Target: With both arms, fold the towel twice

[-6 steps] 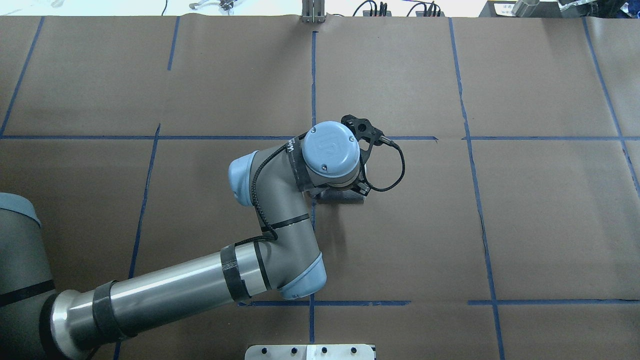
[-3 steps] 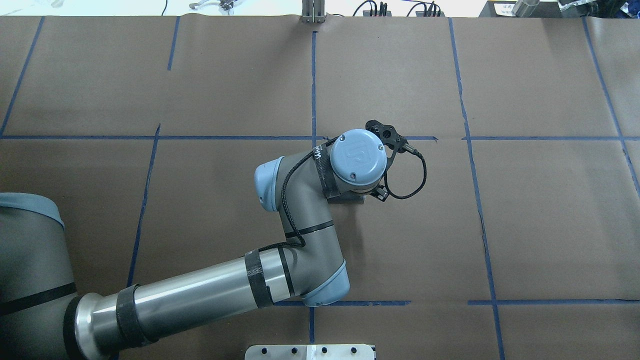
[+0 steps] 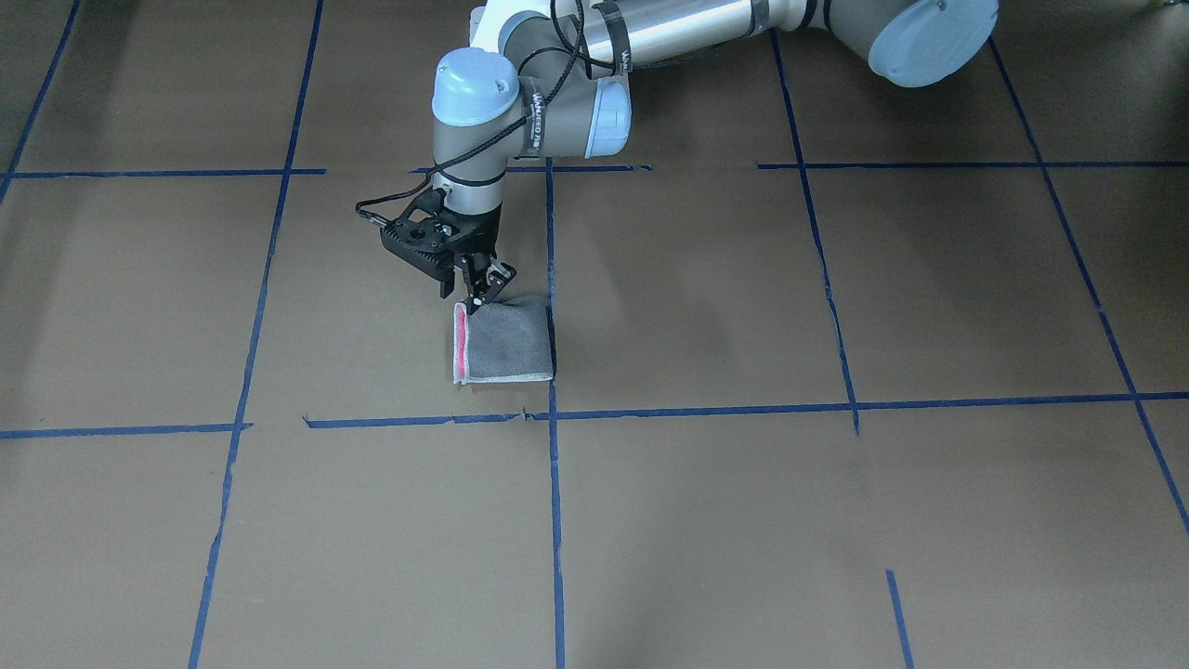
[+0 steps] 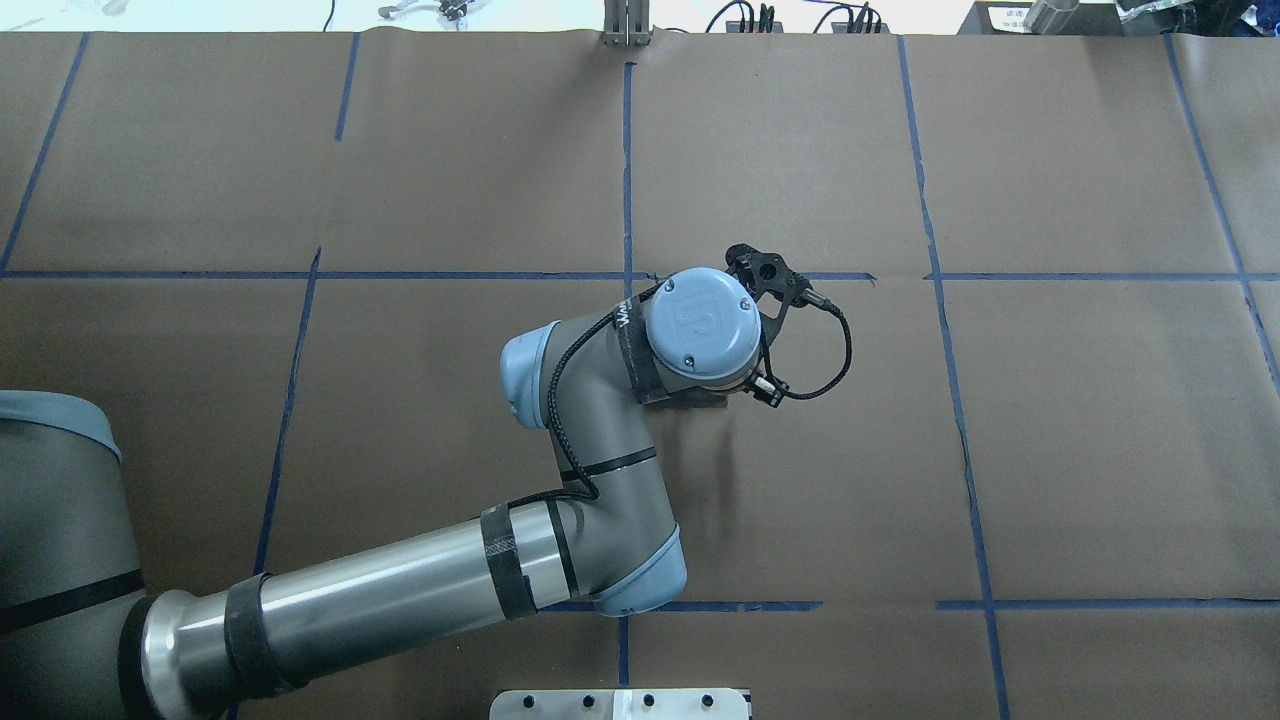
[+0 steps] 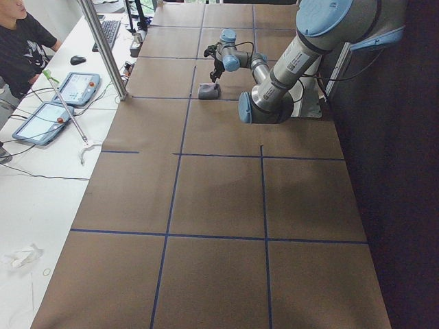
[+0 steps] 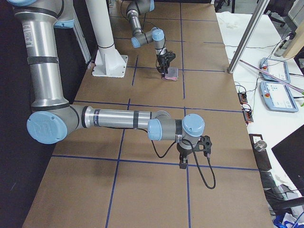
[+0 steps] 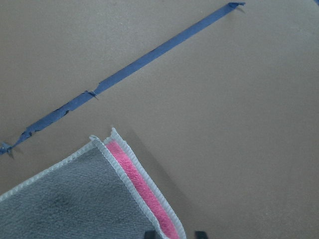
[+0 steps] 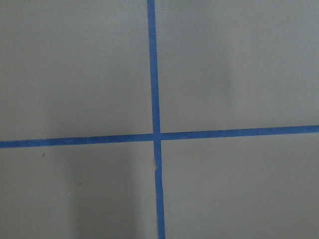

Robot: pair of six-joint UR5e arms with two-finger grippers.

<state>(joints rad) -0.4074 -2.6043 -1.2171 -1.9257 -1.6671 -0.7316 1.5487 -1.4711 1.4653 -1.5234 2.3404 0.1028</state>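
The towel (image 3: 506, 344) lies folded on the brown paper, grey face up, with a pink strip and pale edging along one side (image 7: 137, 174). My left gripper (image 3: 479, 297) hangs just over the towel's corner nearest the robot. Its two fingertips (image 7: 148, 233) show apart at the wrist view's bottom edge, with the pink edge between them, so it is open. From overhead the wrist hides nearly all of the towel (image 4: 700, 399). My right gripper (image 6: 183, 164) points down at bare paper far from the towel; whether it is open or shut I cannot tell.
Blue tape lines (image 3: 550, 465) divide the paper into squares. A white pedestal base (image 6: 110, 66) stands behind the towel. A metal post (image 5: 103, 51) rises at the table's far side, and a person (image 5: 20, 41) sits there beside tablets.
The left wrist swung right over the towel, then eased back a little to the left. Less of the grey towel shows from under it now.
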